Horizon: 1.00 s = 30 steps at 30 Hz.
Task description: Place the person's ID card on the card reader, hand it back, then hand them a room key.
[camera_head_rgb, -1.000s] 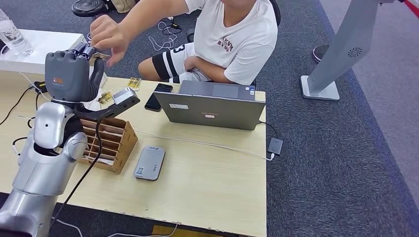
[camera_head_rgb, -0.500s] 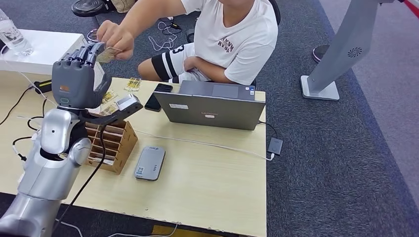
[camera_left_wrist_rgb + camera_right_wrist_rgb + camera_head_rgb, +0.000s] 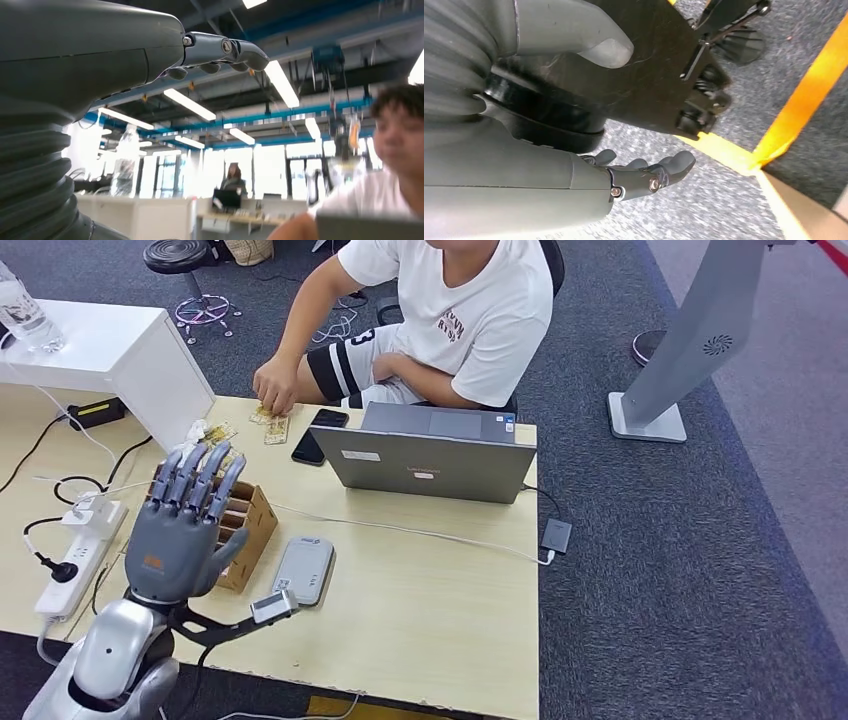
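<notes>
Since the earlier frame, left hand [image 3: 183, 530] dropped back empty, fingers spread, over the wooden slotted box [image 3: 238, 530]; person's hand [image 3: 272, 397] holds yellowish cards [image 3: 276, 426] at counter's 11 o'clock. Looks like handoff's done; withdraw next.

The card reader [image 3: 304, 570] lies on the table [image 3: 420, 610], just right of the wooden rack [image 3: 245, 530]; the laptop [image 3: 432, 455] sits behind it; small cards [image 3: 275, 427], perhaps, lie left of the phone [image 3: 318, 435].
</notes>
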Available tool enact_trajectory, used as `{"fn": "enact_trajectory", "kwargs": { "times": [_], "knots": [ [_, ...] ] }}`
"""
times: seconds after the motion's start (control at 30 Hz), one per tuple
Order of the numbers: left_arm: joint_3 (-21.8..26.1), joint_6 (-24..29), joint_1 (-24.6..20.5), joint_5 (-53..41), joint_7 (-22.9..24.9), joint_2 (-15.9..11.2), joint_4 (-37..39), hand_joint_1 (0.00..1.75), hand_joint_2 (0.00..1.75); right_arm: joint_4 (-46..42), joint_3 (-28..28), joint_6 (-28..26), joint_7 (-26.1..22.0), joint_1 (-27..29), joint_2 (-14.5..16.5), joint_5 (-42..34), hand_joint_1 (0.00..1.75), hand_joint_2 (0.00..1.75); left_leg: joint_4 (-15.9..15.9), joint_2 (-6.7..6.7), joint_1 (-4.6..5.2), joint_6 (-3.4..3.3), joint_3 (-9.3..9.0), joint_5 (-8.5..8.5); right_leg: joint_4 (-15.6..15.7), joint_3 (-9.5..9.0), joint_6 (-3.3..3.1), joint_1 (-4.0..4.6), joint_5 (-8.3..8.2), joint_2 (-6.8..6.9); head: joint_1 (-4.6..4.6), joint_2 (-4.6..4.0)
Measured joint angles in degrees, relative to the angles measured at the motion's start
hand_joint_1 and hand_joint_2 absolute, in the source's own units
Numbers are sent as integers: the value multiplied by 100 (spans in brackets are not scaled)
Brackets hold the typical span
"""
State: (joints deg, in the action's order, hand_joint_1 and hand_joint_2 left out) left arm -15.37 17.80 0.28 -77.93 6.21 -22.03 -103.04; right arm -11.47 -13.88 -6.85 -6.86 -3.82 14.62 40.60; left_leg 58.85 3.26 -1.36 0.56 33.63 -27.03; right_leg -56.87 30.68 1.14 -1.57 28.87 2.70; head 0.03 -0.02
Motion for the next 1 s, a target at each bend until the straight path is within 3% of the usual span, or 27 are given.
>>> {"fn": "enact_trajectory", "kwargs": {
  "times": [0.17,0.37,0.6,1.0],
  "knots": [
    [258,-850,981,299,133,-560,-328,0,175,0,-76,-52,80,22,0,-37,0,175,0,-5,-2,0,1,1,-1,12,1,1,3,6,-2,0],
    [469,-1516,1298,575,240,-862,-400,0,175,-2,-93,-52,135,16,0,5,0,175,0,-8,-2,-2,1,8,-1,-3,2,1,-3,8,0,0],
    [575,-1990,1113,933,325,-964,16,0,175,-2,-91,-43,240,-11,0,109,0,175,1,-15,-1,-1,0,9,-1,-4,3,0,-6,11,-1,0],
    [654,-1921,606,1250,325,-821,660,0,175,-2,-77,-9,254,-20,0,180,0,175,1,-18,-1,-1,2,9,-1,-3,2,0,-6,13,0,0]
  ]
}}
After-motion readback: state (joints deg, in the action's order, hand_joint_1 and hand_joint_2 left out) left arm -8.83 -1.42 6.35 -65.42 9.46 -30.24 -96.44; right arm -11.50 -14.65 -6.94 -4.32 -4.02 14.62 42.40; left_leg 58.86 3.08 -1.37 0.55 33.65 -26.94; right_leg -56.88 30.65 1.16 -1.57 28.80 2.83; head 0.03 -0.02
